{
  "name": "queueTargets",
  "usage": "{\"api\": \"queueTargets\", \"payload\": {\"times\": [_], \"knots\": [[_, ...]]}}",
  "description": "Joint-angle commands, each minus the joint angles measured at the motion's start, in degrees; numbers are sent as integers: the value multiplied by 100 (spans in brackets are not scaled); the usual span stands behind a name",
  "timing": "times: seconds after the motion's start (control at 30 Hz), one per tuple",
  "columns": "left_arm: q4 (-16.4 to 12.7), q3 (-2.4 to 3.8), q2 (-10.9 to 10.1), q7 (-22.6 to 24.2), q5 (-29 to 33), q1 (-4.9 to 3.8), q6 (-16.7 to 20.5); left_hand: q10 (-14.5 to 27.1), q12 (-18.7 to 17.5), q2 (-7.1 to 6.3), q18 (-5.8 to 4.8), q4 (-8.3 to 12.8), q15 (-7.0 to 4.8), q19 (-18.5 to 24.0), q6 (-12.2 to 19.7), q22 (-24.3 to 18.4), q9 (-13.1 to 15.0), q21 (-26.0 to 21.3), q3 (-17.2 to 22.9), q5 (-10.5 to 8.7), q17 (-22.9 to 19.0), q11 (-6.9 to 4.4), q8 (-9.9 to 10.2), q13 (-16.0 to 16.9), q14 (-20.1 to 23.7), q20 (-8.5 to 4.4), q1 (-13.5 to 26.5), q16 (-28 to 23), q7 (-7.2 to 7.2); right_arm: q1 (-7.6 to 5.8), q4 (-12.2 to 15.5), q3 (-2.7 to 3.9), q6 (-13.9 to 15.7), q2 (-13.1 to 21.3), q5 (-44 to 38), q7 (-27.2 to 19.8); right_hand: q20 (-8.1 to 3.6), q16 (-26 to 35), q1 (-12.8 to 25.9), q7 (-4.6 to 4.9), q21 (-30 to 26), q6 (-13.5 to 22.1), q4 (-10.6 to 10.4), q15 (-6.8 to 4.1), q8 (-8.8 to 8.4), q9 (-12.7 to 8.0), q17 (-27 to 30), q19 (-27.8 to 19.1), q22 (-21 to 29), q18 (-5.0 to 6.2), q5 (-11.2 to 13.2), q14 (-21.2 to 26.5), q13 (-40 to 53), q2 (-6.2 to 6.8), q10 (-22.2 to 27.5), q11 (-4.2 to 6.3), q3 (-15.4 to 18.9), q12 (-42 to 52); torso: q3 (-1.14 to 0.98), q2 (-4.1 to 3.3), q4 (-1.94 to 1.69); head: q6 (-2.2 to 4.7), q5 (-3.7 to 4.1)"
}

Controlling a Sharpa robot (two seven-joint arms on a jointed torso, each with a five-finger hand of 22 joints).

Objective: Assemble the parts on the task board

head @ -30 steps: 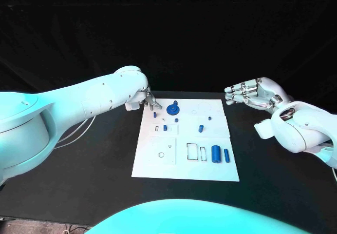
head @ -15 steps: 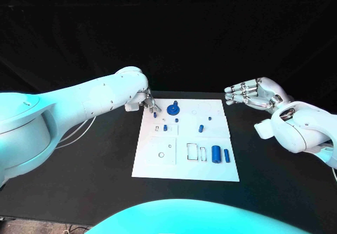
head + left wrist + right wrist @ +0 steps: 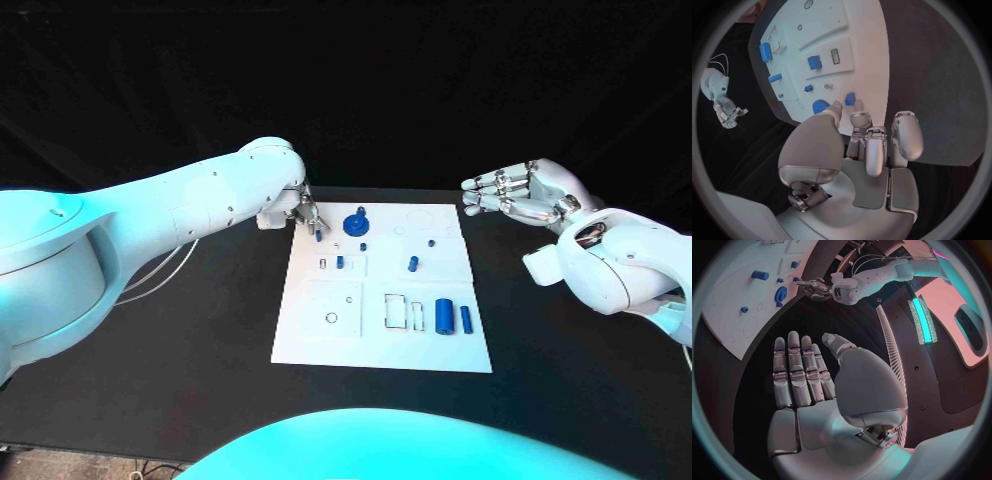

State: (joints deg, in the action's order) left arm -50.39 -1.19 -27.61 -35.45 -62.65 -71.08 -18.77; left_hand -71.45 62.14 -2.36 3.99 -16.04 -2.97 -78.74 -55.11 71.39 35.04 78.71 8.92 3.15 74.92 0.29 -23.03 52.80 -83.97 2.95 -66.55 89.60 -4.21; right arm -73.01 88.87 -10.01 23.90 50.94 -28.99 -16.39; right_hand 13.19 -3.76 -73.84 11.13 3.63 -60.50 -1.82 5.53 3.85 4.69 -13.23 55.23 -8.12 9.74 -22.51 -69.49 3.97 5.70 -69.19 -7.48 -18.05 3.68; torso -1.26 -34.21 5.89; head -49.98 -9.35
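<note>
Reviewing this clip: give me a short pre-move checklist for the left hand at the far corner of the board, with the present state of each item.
1. Left hand at the task board's far left corner: ok.
2. Small blue part at the fingertips: ok in the left wrist view; firm hold: cannot tell.
3. Blue round part beside the hand, on the board: ok.
4. Right hand off the board, holding nothing, fingers apart: ok.
5. Other blue parts lying on the board: ok.
</note>
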Motion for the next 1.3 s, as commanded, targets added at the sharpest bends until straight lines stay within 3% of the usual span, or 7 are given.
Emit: {"api": "queueTargets", "payload": {"times": [0.03,0.57,0.8,0.97,1.2,1.3], "knots": [[-11,1,19,4,101,0,-79,13,-9,15,29,2,-25,-42,-41,7,-10,14,47,-15,1508,-20,-12,-8,-603,7,-67,40,1,3,5,3,-91,-10,-30,-59,-5,6,-8,-10,16,40,1,6,-13,-7,8,-26,9,94,-32,28,-7,26,26,3,-28,33,-1,-1,6,-2,-5],[21,-1,26,2,182,1,-121,17,-16,49,25,44,-31,-49,-58,25,-50,23,155,-14,1508,-28,5,-32,-603,0,-252,40,8,3,14,3,-91,-11,-30,-66,-4,5,-6,-9,18,41,2,5,-11,-6,15,-26,17,94,-61,28,-8,29,26,3,-35,36,1,-2,5,-2,14],[33,-3,25,4,195,1,-131,12,-18,146,24,139,-52,-54,-77,39,-85,30,348,-11,1508,-52,18,-44,-603,-8,-487,40,33,3,17,3,-89,-7,-30,-68,-3,5,-4,-9,18,43,3,5,-11,-6,19,-25,21,94,-76,28,-9,31,27,3,-38,36,-1,-2,2,-2,16],[42,-4,16,5,281,1,-119,22,-64,271,19,465,-93,-67,-52,67,-132,44,910,-5,1508,-83,56,-83,-603,-43,-957,40,55,3,19,3,-88,-6,-30,-69,-3,5,-4,-9,18,43,3,5,-11,-6,19,-25,21,94,-76,28,-9,31,27,3,-38,36,1,-4,2,-2,23],[44,-4,0,20,431,1,-103,1,-133,138,11,841,-82,-86,-19,107,-142,64,1800,-3,1508,-74,51,-151,-603,-46,-1101,40,31,3,20,3,-89,-5,-30,-69,-3,5,-4,-9,18,43,3,5,-11,-6,19,-25,21,94,-76,28,-9,31,27,3,-38,36,1,-2,0,-2,16],[31,-4,-18,29,524,1,-82,-34,-168,-48,12,1048,-65,-83,-13,117,-101,66,2460,-6,1508,-18,-1,-200,-603,-20,-898,40,16,3,21,3,-90,-4,-30,-68,-3,5,-4,-9,18,43,3,5,-11,-6,19,-25,21,94,-76,28,-9,31,27,3,-38,36,-1,-2,0,-2,14]]}}
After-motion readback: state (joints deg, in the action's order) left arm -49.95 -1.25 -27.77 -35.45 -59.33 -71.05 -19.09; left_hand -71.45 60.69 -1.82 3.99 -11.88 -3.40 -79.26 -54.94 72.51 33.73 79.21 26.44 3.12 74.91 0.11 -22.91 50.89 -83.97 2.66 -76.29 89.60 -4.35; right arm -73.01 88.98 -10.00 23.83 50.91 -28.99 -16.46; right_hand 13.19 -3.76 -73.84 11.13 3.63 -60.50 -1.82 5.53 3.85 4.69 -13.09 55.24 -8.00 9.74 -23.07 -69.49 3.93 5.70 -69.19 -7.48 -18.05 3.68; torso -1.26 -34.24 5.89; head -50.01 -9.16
